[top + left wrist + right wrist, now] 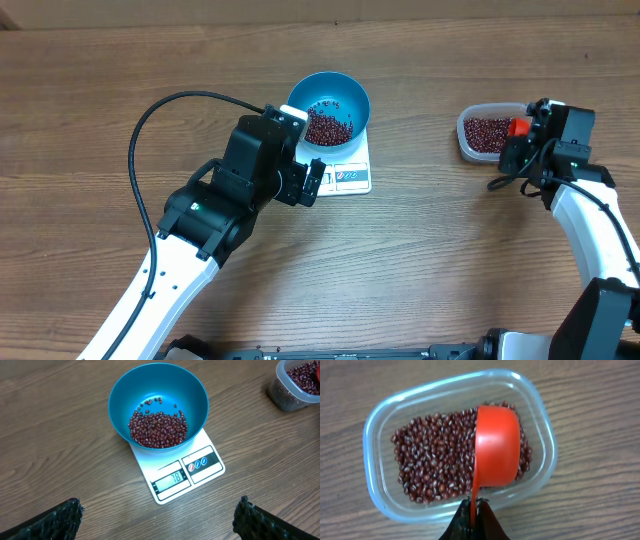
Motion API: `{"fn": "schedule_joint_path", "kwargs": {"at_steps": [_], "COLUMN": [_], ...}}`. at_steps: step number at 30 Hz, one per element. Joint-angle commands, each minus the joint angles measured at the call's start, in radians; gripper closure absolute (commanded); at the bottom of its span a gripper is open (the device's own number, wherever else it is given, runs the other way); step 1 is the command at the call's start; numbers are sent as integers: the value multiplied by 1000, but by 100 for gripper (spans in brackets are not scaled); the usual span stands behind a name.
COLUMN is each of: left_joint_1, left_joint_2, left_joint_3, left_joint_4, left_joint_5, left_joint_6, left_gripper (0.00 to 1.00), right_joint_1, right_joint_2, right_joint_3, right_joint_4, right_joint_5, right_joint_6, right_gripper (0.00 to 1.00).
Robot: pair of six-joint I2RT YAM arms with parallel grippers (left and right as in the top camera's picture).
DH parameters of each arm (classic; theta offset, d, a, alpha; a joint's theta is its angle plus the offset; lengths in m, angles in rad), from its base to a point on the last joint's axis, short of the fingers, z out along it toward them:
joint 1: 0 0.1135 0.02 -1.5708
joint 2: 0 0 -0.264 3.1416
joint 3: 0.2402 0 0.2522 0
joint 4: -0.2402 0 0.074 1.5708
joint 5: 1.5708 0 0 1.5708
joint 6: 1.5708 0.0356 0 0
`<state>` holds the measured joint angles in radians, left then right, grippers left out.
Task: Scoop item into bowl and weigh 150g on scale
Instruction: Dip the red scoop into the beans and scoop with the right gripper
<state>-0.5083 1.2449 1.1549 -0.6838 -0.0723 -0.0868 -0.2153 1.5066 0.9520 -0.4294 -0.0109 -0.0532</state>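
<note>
The blue bowl (329,107) (158,405) stands on the white scale (350,178) (180,472) and holds a heap of red-brown beans (158,429). The scale's display reads 78. My left gripper (316,181) (159,505) hovers open just in front of the scale, with nothing between its fingers. At the right, my right gripper (517,145) (476,505) is shut on the handle of an orange-red scoop (519,127) (496,445). The scoop's cup lies in the right half of the clear tub (470,135) (375,460), rounded back up, on more beans (435,460).
The left arm's black cable (170,105) loops over the table to the left of the bowl. A short cable (500,183) hangs by the right wrist. The tub sits well to the right of the scale on the wooden table.
</note>
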Motion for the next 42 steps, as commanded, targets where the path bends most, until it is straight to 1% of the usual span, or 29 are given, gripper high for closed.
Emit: {"fn": "schedule_joint_path", "kwargs": {"at_steps": [1, 6, 18, 27, 31, 38, 42], "left_joint_1": [4, 4, 4, 4, 4, 4, 4], "left_joint_2": [4, 4, 4, 4, 4, 4, 4], "left_joint_3": [26, 26, 26, 26, 26, 26, 26], "left_joint_4": [3, 3, 3, 3, 3, 3, 3], "left_joint_5": [-9, -9, -9, -9, -9, -9, -9], "left_joint_6": [5, 5, 5, 5, 5, 5, 5], "left_gripper": [0, 0, 1, 1, 1, 0, 1], "right_joint_1": [-4, -4, -4, -4, -4, -3, -3], "right_joint_2": [-1, 9, 89, 96, 119, 152, 153], "right_joint_3": [4, 4, 4, 3, 3, 3, 3], "right_joint_4": [26, 55, 55, 55, 55, 53, 55], "right_joint_5": [2, 2, -4, -70, -125, -159, -217], "right_joint_6": [-5, -8, -8, -8, -8, -8, -8], "right_gripper": [96, 96, 96, 96, 96, 96, 96]}}
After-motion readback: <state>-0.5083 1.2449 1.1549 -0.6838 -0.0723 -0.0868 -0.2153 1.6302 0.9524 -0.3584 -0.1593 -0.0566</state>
